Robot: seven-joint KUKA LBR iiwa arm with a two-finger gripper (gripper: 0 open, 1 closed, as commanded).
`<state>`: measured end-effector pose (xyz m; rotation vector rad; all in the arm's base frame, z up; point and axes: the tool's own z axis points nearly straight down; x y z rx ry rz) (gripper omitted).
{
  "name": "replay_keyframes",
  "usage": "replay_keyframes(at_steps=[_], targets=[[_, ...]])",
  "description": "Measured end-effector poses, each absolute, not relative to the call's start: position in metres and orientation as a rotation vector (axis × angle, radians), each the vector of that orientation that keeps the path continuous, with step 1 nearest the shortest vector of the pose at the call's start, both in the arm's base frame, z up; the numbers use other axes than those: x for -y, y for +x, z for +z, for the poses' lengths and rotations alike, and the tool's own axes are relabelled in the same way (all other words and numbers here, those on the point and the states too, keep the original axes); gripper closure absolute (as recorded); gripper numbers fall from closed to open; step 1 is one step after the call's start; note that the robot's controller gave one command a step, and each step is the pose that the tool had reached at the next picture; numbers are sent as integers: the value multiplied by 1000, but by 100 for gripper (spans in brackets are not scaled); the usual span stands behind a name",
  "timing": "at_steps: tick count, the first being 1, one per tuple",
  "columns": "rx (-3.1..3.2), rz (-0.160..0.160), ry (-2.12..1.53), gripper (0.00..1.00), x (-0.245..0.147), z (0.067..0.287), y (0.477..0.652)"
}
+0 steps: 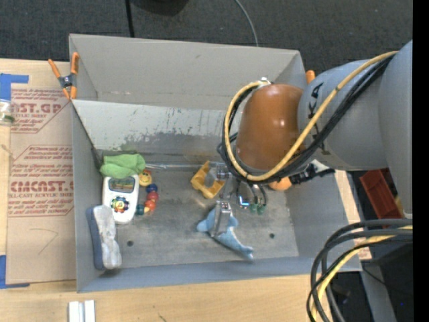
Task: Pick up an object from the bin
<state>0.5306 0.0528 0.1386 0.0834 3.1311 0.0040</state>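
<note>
gripper (224,213): low in the right half of the bin (181,119), directly over a blue soft toy (229,239); i cannot tell how wide it stands or whether it grips anything.
target: the blue toy lies flat on the floor, with a yellow piece (205,180) near it.
risk: i'd expect the limp toy to slip out on lifting, or the yellow piece to get knocked.

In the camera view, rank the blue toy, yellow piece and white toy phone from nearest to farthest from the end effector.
1. Blue toy, right by the end effector.
2. Yellow piece, slightly up-left.
3. White toy phone, far left.
</note>
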Motion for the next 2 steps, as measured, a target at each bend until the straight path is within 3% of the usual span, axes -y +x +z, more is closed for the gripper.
replay_keyframes(at_steps=[1,2], targets=[[-3138,5,132,0,-41,93,514],[-3144,5,180,0,-20,69,511]])
